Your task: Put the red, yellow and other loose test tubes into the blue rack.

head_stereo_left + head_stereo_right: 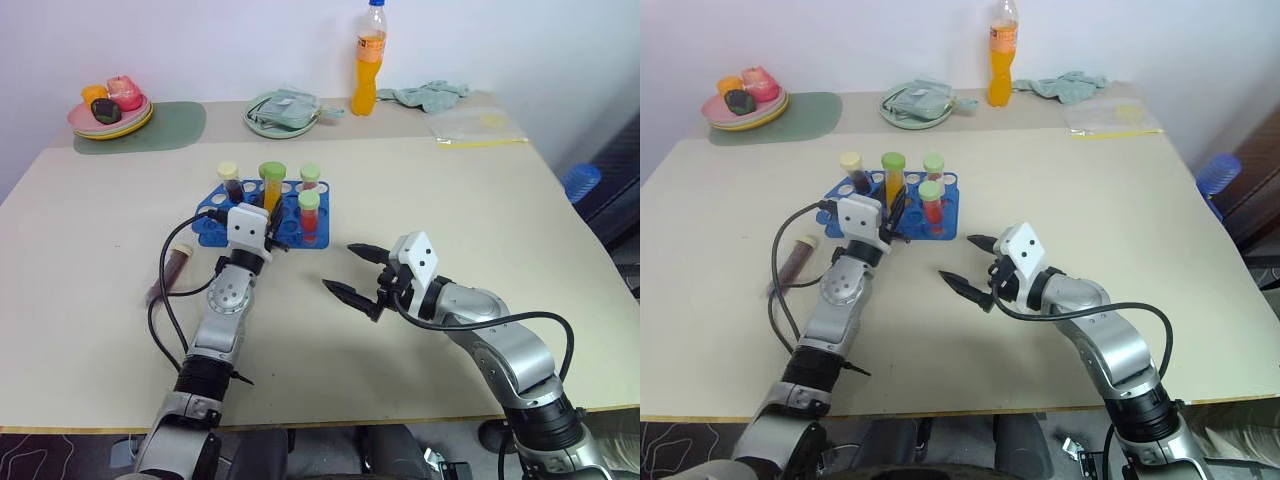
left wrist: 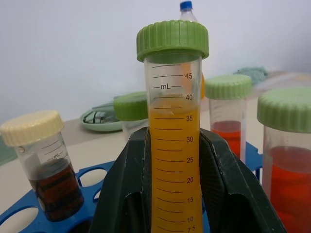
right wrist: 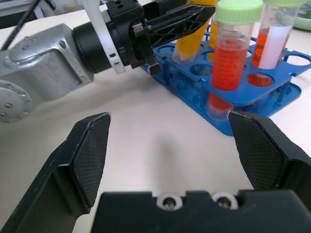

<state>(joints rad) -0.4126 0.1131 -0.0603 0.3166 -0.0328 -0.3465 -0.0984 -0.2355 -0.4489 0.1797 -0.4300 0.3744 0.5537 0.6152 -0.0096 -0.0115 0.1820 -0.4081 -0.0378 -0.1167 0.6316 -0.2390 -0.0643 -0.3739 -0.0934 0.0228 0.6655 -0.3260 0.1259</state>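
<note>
We see 2 silver-grey metal arms with black joint sections. The left gripper [image 1: 262, 222] and right gripper [image 1: 352, 270] each carry 2 black fingers with cross-hatched pads [image 3: 93, 145] and a white box-shaped housing at the wrist. Black cables loop beside both forearms. 2 silver screws sit in the right gripper's base.

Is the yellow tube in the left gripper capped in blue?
No, the yellow tube clamped in the left gripper has a green screw cap.

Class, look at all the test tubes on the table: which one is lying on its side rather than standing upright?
The dark-liquid tube with the cream cap, lying flat on the table left of the blue rack. The other tubes stand upright at the rack.
</note>
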